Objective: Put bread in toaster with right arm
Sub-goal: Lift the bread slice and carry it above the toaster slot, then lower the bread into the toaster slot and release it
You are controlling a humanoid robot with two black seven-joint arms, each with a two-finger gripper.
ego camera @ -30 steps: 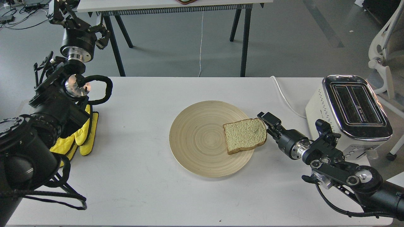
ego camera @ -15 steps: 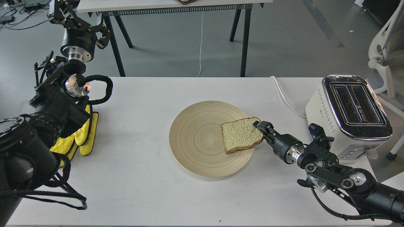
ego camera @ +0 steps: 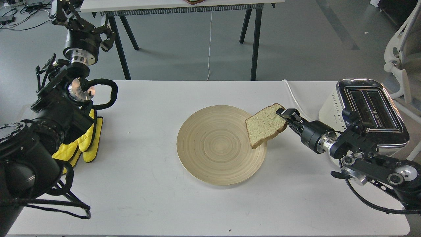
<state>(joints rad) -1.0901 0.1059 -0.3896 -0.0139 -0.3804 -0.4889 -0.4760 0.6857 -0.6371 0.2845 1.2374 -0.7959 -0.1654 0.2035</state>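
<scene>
The bread (ego camera: 264, 125) is a pale tan slice with a brown crust, held tilted above the right edge of the round wooden plate (ego camera: 210, 148). My right gripper (ego camera: 285, 117) is shut on the slice's right edge, and the right arm reaches in from the lower right. The cream-white toaster (ego camera: 370, 110) with a chrome top and two open slots stands at the table's right edge, just behind the right arm. My left gripper (ego camera: 64, 13) is raised at the far left, beyond the table's back edge; its two fingers are spread wide open and empty.
Yellow mitts (ego camera: 86, 141) lie at the table's left edge under the left arm. The toaster's white cord (ego camera: 297, 102) runs across the table behind the gripper. A second table (ego camera: 184, 6) stands behind and a white chair (ego camera: 401, 56) at the far right.
The right gripper closed on the bread's right edge, then lifted it off the plate and carried it up and to the right. The left arm has not moved.
</scene>
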